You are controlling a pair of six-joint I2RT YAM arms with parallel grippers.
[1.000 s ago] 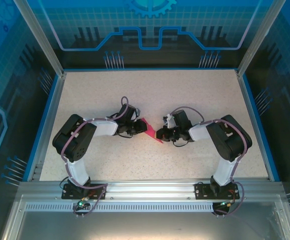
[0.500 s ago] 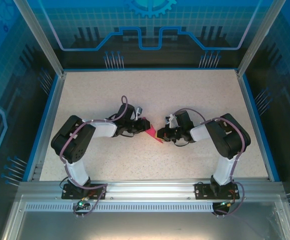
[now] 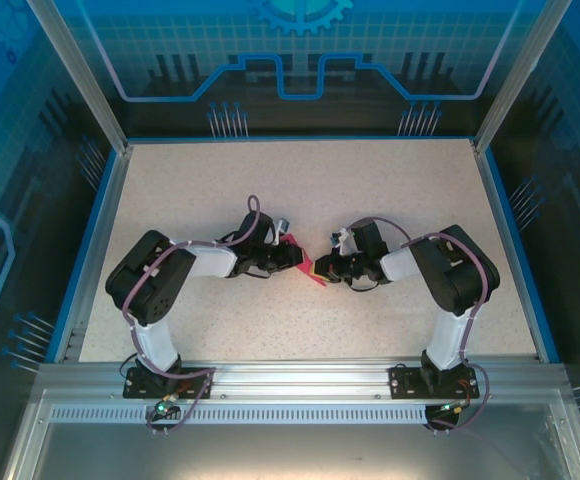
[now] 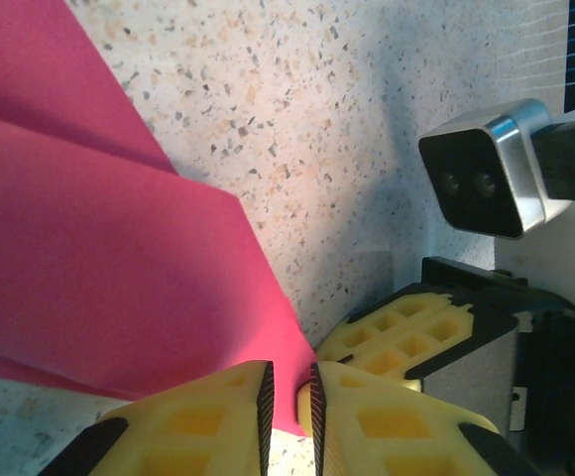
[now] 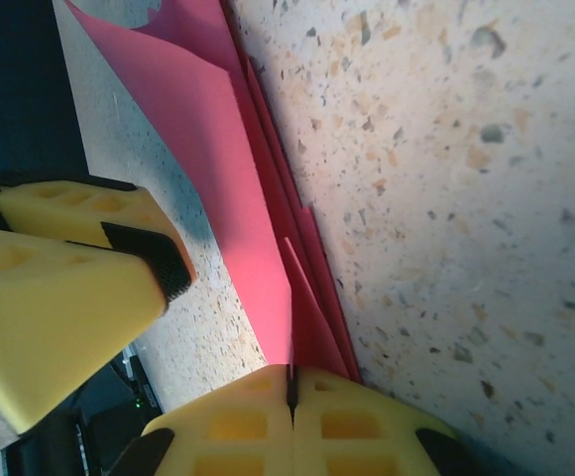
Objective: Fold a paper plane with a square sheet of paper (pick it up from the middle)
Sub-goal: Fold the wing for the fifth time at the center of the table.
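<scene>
The paper plane (image 3: 307, 267) is magenta-pink paper folded into layers, lying low over the middle of the table between the two grippers. In the right wrist view its stacked folds (image 5: 230, 169) run into my right gripper (image 5: 290, 385), which is shut on one edge. My left gripper (image 4: 287, 399) stands with a narrow gap between its pads, and a corner of the paper (image 4: 99, 268) lies in that gap. From above, the left gripper (image 3: 292, 258) and right gripper (image 3: 321, 268) nearly touch. The left fingers (image 5: 64, 283) sit just beside the right ones.
The speckled table (image 3: 300, 180) is bounded by a blue rim (image 3: 95, 250) and a metal frame rail (image 3: 300, 375) at the front. The right arm's wrist camera (image 4: 486, 171) and yellow fingers (image 4: 406, 332) crowd the left gripper's right side.
My left gripper has moved right, closing in on the right gripper. Less of the pink paper shows between them from above. The right gripper has barely shifted.
</scene>
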